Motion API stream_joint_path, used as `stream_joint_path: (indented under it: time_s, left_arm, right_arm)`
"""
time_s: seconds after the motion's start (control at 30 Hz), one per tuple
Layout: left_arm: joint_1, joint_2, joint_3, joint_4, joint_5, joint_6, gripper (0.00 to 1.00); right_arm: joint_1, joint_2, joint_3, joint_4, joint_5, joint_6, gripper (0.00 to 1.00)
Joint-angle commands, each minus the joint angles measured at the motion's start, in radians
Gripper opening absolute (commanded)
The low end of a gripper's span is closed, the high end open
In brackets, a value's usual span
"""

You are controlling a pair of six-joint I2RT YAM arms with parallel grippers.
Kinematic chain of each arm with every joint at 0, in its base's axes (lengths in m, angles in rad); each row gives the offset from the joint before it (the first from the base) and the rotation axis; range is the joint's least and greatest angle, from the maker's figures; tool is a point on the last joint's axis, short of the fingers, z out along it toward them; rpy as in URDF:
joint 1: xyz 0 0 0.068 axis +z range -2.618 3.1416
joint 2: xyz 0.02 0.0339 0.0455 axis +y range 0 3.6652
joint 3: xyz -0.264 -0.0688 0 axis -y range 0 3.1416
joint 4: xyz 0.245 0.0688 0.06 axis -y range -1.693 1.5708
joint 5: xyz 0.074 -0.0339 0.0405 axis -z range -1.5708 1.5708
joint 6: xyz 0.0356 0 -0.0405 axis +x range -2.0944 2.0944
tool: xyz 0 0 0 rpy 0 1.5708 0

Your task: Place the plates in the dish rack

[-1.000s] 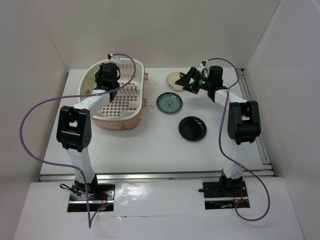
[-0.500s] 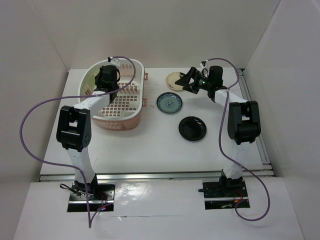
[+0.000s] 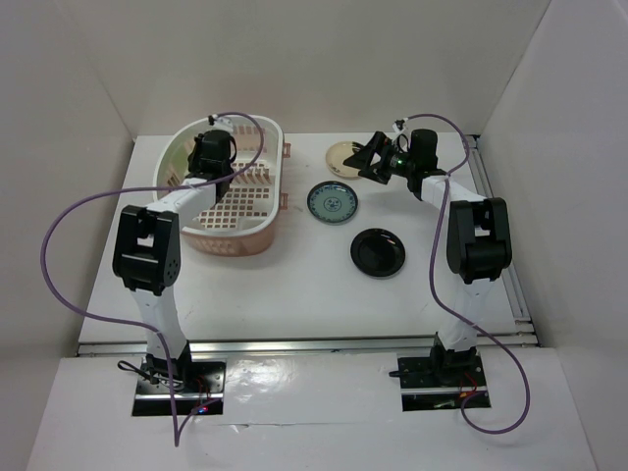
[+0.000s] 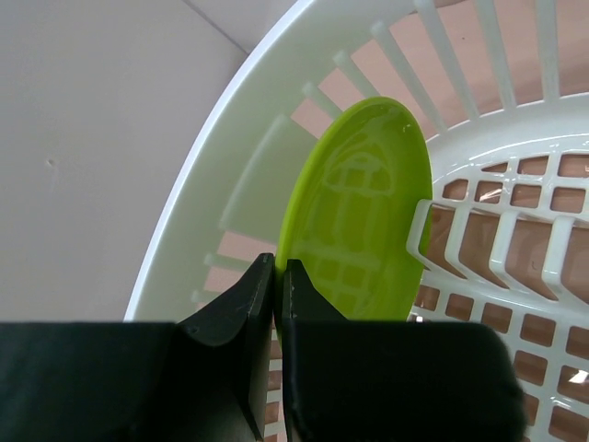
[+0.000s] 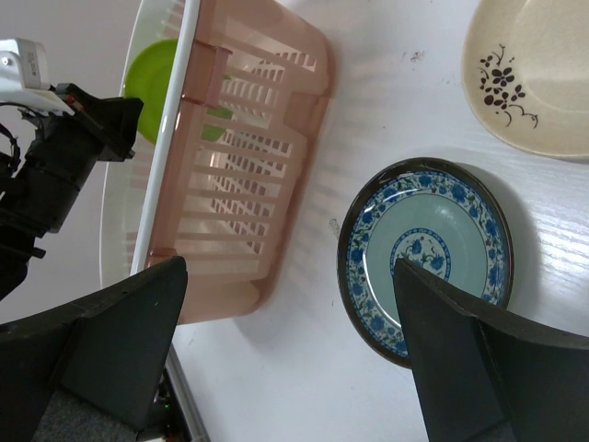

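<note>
Grip: your left claw (image 4: 277, 267) is pressed almost together and appears to pinch the upper rim of the green plate (image 4: 363, 221), which stands on edge inside the rack (image 4: 230, 184), between its end wall and the prongs (image 4: 460, 249).
Risk: release before the plate leans on a prong and it may tip flat or roll.
Other arm: right claw (image 5: 290, 267) spread wide above the blue plate (image 5: 428, 253).
Around: cream plate (image 5: 534, 74) and black plate (image 3: 378, 251) lie flat on the desk (image 3: 294, 285); the rack's side wall stands between them and the slots.

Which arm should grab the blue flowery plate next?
Right. The right gripper, jaws open, hovers over the round blue-patterned plate; the left gripper holds the lime green plate inside the pale pink plastic dish rack.
</note>
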Motion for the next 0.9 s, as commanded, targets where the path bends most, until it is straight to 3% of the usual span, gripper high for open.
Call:
stream_joint_path:
  time_s: [0.0,0.63,0.7,0.8,0.87]
  left_arm:
    - [-0.001,0.015,0.053,0.001,0.013,-0.061,0.0]
    - [-0.001,0.064,0.094,0.014,-0.029,-0.061,0.0]
    - [-0.001,0.073,0.103,0.014,-0.029,-0.061,0.04]
    - [-0.001,0.073,0.113,0.001,-0.01,-0.061,0.18]
    - [-0.001,0.073,0.113,0.001,-0.01,-0.061,0.18]
  right_arm:
    - [0.006,-0.033,0.012,0.05,-0.015,0.001,1.0]
    - [0.006,-0.013,0.012,0.068,-0.033,0.01,1.0]
    - [0.006,-0.003,0.012,0.077,-0.033,0.01,1.0]
    - [0.006,-0.003,0.012,0.077,-0.033,0.019,1.0]
    - [0.006,-0.003,0.012,0.077,-0.033,0.019,1.0]
